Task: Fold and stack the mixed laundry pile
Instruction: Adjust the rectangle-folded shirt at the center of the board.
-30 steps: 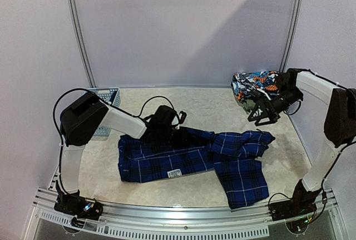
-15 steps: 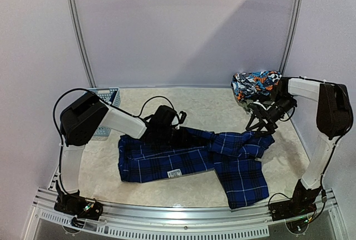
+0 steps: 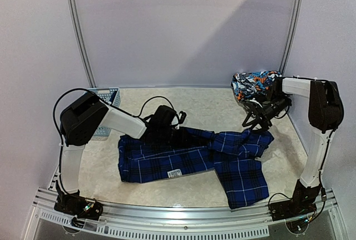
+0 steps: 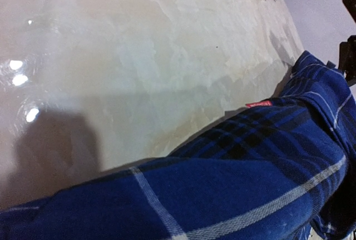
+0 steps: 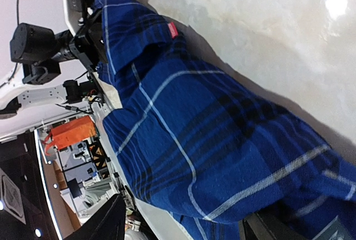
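Note:
A blue-and-black plaid shirt [image 3: 194, 156] lies spread across the middle of the table. My left gripper [image 3: 166, 130] rests on its upper edge. In the left wrist view the plaid cloth [image 4: 233, 184] fills the space right at the camera and hides my fingers, so it looks gripped. My right gripper [image 3: 255, 123] hangs open just above the shirt's bunched upper right corner. Its dark fingers [image 5: 105, 223] stand wide apart over the plaid [image 5: 183, 140]. A crumpled multicoloured garment [image 3: 255, 84] lies at the back right. No navy T-shirt shows.
A light-blue slotted basket [image 3: 105, 96] stands at the back left, behind the left arm. White walls with metal posts close in the back and sides. A metal rail [image 3: 183, 218] runs along the near edge. The left arm's wrist [image 5: 67, 40] shows beyond the shirt in the right wrist view.
My right gripper has moved down a little towards the plaid shirt's upper right corner. The left arm and the shirt have not moved.

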`<move>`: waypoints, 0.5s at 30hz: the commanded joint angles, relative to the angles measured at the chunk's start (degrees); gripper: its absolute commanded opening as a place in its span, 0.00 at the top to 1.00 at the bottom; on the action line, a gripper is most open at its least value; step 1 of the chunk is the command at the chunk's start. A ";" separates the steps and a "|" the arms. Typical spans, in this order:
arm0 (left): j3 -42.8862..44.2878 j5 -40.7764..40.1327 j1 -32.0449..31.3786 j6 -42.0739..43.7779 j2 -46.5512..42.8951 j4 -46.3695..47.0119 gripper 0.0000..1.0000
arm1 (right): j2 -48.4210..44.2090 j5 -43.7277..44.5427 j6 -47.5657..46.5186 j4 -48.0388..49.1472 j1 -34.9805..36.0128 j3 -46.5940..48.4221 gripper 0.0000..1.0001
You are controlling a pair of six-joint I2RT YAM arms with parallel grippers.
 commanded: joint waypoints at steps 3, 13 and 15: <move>-2.18 0.14 0.60 -0.40 2.12 -3.81 0.80 | 3.74 -3.77 -1.25 -1.02 0.67 2.54 0.38; -2.42 0.18 0.52 -1.18 2.68 -3.35 0.80 | 11.56 -4.99 -2.59 -1.49 1.99 12.17 0.99; -2.50 0.23 0.52 -1.21 2.57 -3.48 0.80 | 12.28 -5.63 -3.86 -1.20 2.75 15.63 1.00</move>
